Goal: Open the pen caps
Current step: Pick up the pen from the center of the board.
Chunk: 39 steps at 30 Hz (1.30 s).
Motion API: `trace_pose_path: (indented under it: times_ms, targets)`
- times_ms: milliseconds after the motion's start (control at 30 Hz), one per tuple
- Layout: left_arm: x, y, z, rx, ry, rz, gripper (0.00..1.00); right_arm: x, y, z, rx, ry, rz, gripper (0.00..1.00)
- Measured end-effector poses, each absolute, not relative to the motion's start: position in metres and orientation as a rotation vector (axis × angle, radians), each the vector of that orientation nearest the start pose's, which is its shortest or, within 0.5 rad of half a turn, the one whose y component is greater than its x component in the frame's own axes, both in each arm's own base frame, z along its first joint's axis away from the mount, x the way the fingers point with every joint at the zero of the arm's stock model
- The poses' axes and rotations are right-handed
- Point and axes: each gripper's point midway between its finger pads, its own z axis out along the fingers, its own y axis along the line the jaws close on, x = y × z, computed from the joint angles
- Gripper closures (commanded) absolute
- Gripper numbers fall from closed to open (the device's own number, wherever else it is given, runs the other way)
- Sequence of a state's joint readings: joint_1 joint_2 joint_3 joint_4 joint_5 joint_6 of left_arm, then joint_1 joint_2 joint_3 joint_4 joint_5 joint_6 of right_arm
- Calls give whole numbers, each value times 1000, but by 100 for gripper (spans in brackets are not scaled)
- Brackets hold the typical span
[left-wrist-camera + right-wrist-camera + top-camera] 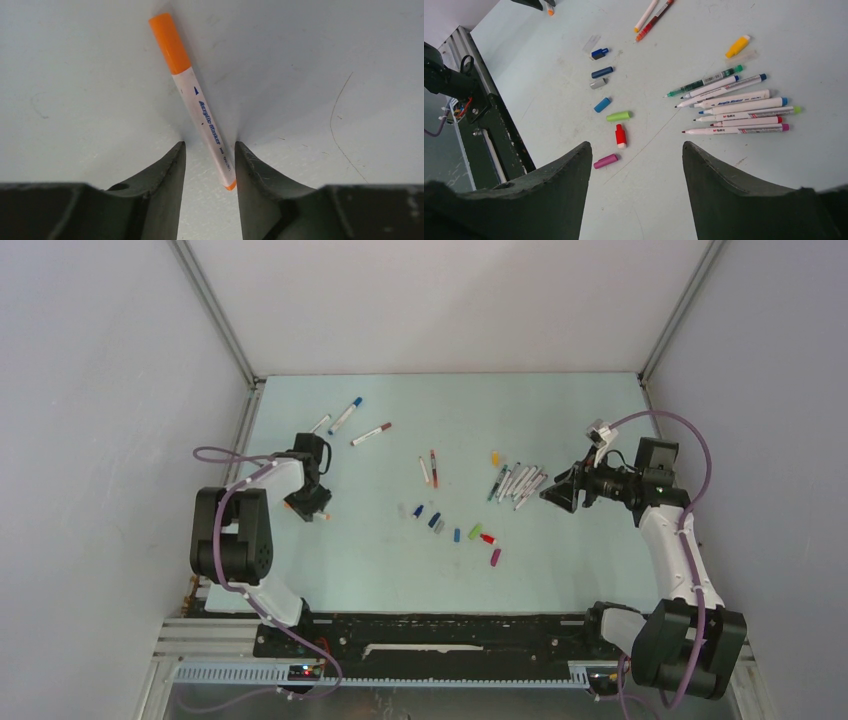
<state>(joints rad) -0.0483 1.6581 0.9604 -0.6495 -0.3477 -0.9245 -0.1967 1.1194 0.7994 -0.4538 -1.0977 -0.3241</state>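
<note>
**Orange cap on its marker, left tool straddling the barrel**

Writing: the orange marker [205,125] reads "Acrylic Marker" in blue script along its white barrel, with a small blue triangle above it and tiny black print near the tail that is too small to read. Ahead of the right tool, one barrel in the uncapped pens [734,105] carries a barcode. The other print there is too small to make out.

Left tool [210,146]: fingers apart, one on each side of the marker's tail end. There is a gap on the left side, and on the right the marker is at the finger or just short of it. Not clamped. The orange cap [170,44] is seated on the marker's far end, well ahead of the fingertips.

Right tool [636,147]: fingers wide apart with nothing between them, held above the worktop. The loose caps [619,116] lie ahead and to its left in a rough line: blue, navy, grey, green, red and magenta. A yellow cap [737,46] lies further ahead, beyond the uncapped pens.

Worktop [560,410]: pale blue-green, matte, with scuffs and hairline scratches. White panel walls stand on three sides, with aluminium posts in the far corners. A black rail runs along the near edge.
</note>
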Motion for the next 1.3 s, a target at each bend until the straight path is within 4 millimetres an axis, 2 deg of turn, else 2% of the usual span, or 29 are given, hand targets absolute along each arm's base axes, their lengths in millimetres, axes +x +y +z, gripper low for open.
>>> trace_pose_path:
  times_ms: [67, 200, 433, 500, 600, 733, 900, 1067, 1233, 1300]
  targets:
    - [302, 13, 15, -1225, 2486, 275, 67, 272, 98, 187, -623, 1911, 944, 32]
    - [304, 13, 15, -1226, 2485, 260, 89, 272, 97, 189, -619, 1906, 943, 32]
    - [305, 12, 17, -1214, 2489, 228, 100, 271, 95, 194, -615, 1886, 946, 32]
    - [304, 10, 21, -1198, 2479, 190, 100, 269, 95, 196, -618, 1877, 947, 32]
    - [296, 2, 32, -1161, 2460, 87, 100, 265, 96, 199, -641, 1855, 952, 32]
    - [290, -22, 54, -1063, 2396, -158, 100, 256, 101, 205, -691, 1812, 969, 32]
    - [285, -77, 89, -797, 2297, -531, 100, 246, 107, 211, -753, 1758, 985, 32]
    - [274, -155, 149, -388, 2048, -949, 100, 237, 117, 218, -815, 1718, 989, 31]
    - [247, -225, 213, -51, 1798, -1229, 100, 225, 135, 233, -890, 1683, 1027, 32]
    - [235, -245, 233, 39, 1713, -1307, 100, 220, 144, 244, -918, 1665, 1048, 32]
